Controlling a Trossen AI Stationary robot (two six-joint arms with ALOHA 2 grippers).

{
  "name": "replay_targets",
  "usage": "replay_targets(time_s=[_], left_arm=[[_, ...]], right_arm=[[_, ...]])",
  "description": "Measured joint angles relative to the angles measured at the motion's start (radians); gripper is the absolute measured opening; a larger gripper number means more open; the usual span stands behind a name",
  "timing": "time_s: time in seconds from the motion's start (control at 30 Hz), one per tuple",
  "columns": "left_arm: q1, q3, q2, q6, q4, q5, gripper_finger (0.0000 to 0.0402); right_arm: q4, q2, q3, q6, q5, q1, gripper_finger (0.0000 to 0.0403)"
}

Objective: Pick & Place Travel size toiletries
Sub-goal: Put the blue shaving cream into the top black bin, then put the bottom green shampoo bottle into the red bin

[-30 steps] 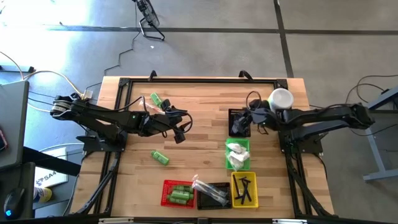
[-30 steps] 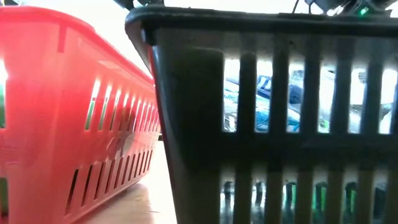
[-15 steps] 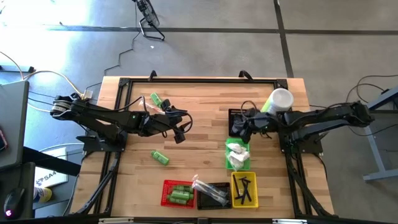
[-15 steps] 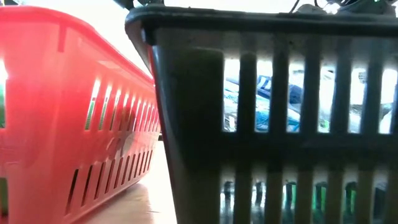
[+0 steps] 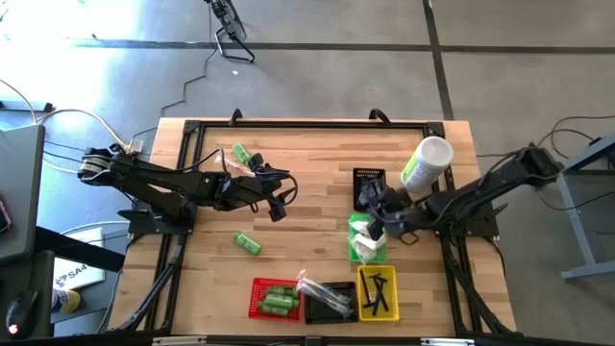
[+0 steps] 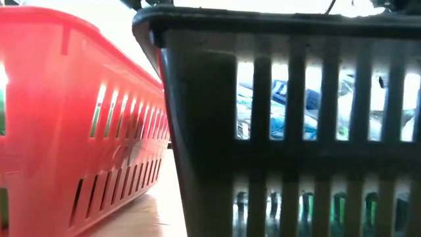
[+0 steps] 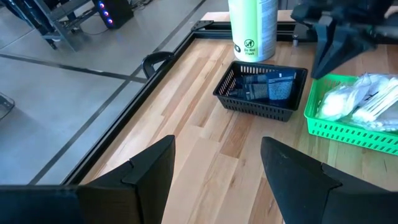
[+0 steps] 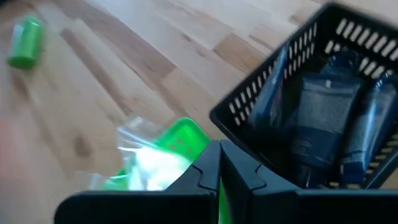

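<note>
Two small green bottles [image 5: 240,154] [image 5: 248,243] lie on the wooden table. Navy tubes fill a black basket [image 5: 369,186] [image 8: 329,118]. White packets lie in a green basket [image 5: 367,241] [image 7: 354,102]. My right gripper [image 5: 375,229] [image 8: 217,171] hangs shut and empty over the green basket's far end, beside the black basket. My left gripper [image 5: 280,209] [image 7: 217,180] hovers open and empty over bare table at centre left.
A white and green canister [image 5: 427,162] [image 7: 252,28] stands to the right of the black basket. Along the near edge sit a red basket [image 5: 274,300] [image 6: 72,118] of green bottles, a black basket [image 5: 327,301] [image 6: 289,118] of wrapped toothbrushes and a yellow basket [image 5: 378,294] of black combs.
My right gripper has moved from over the black basket of tubes toward the table's near edge, and now hangs over the green basket. Its arm has folded and swung with it. My left arm has kept still.
</note>
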Motion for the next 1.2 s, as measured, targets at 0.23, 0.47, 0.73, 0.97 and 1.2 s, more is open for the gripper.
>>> replay_targets(time_s=[0.23,0.47,0.73,0.97,1.2], left_arm=[[0.000,0.000,0.000,0.000,-0.001,0.000,0.0231],[0.000,0.000,0.000,0.000,-0.001,0.000,0.0231],[0.000,0.000,0.000,0.004,-0.003,0.000,0.0232],[0.000,0.000,0.000,0.004,-0.006,0.000,0.0232],[0.000,0.000,0.025,-0.041,0.021,-0.001,0.0232]], right_arm=[[0.013,0.152,0.000,0.071,0.078,0.015,0.0002],[0.072,0.217,0.000,0.054,0.233,-0.023,0.0002],[0.219,0.220,0.000,-0.115,0.271,-0.137,0.0002],[0.272,0.200,0.000,-0.236,0.231,-0.207,0.0002],[0.312,0.089,0.000,-0.326,0.137,-0.179,0.0002]])
